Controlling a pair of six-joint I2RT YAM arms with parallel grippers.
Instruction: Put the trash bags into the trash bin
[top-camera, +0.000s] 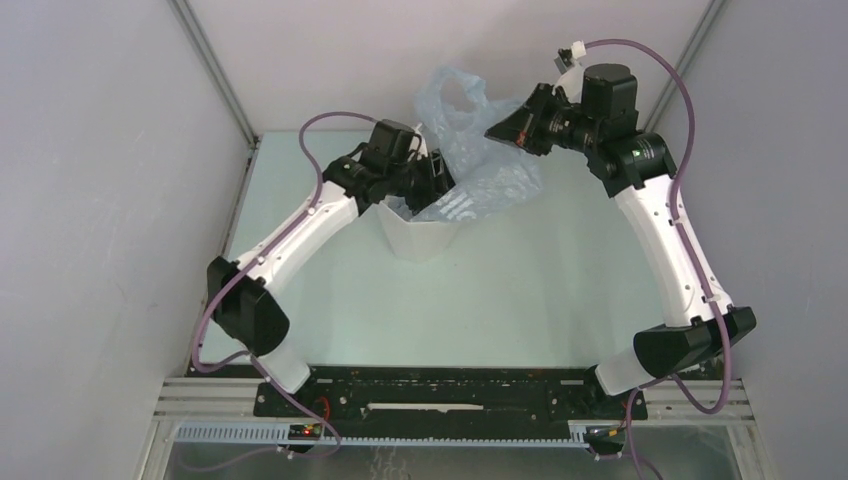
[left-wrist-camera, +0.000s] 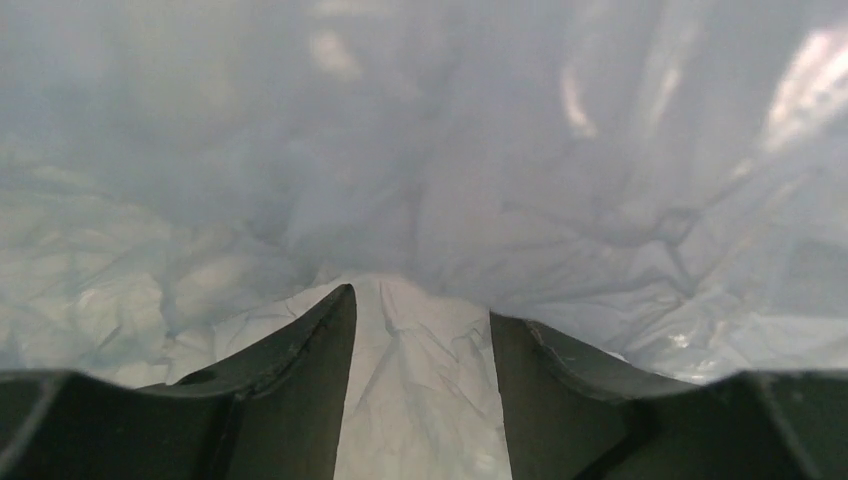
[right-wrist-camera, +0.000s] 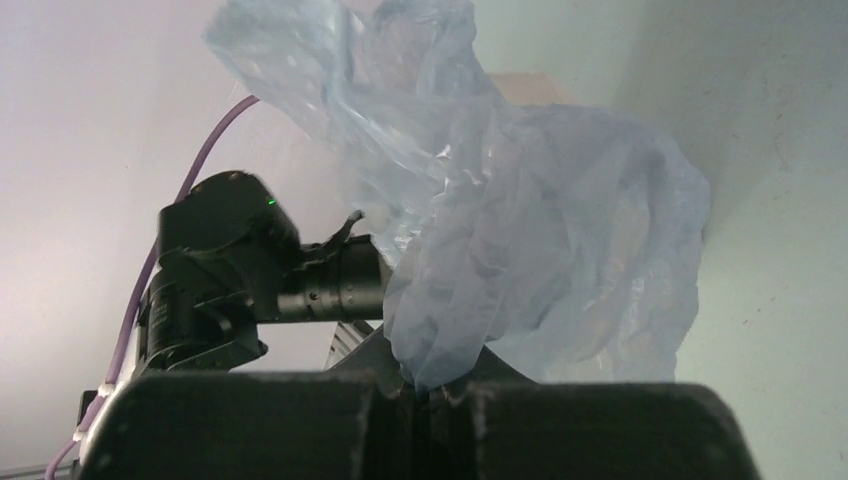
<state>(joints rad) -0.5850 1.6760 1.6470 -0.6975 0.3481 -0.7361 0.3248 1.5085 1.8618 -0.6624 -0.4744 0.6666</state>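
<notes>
**Stuffing step: bag gathered at the bin mouth**

The trash bin (top-camera: 415, 240) stands toward the table's (top-camera: 560, 300) far edge, left of centre. The trash bag (top-camera: 470, 150) is bunched above and behind it, with its lower folds over the rim. My right gripper (right-wrist-camera: 432, 388) is pinched tight on a fold, holding the film high. My left gripper (left-wrist-camera: 420, 340) has its jaws apart and is nosed into the film, clamping nothing. Next, as I judge it: lower the right, then press the film down inside.

Pale green table (top-camera: 520, 300), grey side walls (top-camera: 90, 200), metal corner struts (top-camera: 214, 70)
</notes>
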